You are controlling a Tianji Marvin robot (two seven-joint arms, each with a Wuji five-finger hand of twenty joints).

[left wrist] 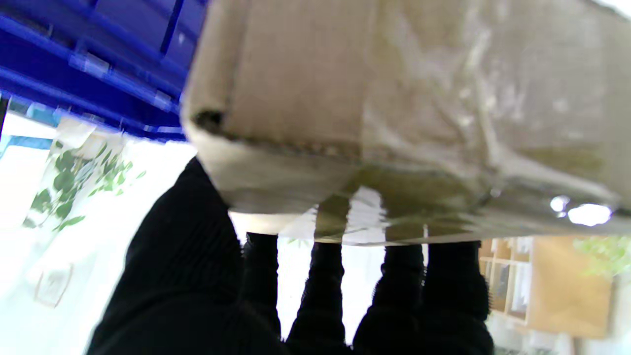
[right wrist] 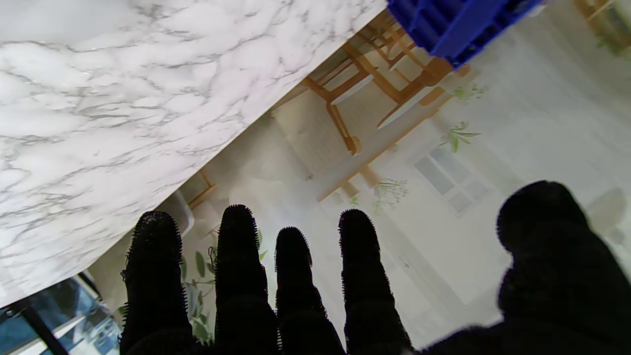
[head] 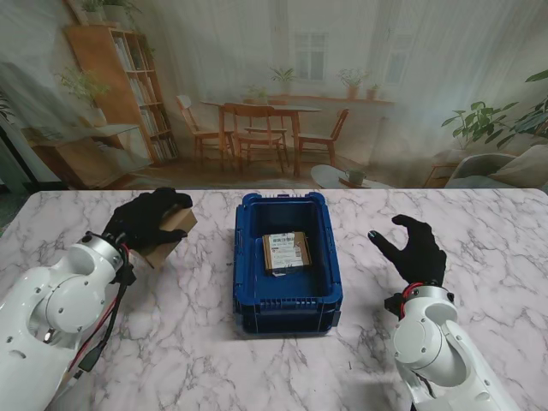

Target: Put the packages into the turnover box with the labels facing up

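Cardboard package (head: 168, 231) clenched in your left hand (head: 145, 218), held left of the box, its label not visible | blue turnover box (head: 287, 304) mid-tabletop (head: 197, 351) already holds 1 package (head: 285, 252), label up | your right hand (head: 413, 248) spread, holding nothing | judged: 1 in, 1 to go.

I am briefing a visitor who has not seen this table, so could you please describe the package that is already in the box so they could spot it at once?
Start at the blue turnover box in the middle of the marble table. Lying flat on its floor is a small brown cardboard package with a label on its upper face. Unlike the other cardboard package, gripped by the left hand left of the box, this one lies free inside it.
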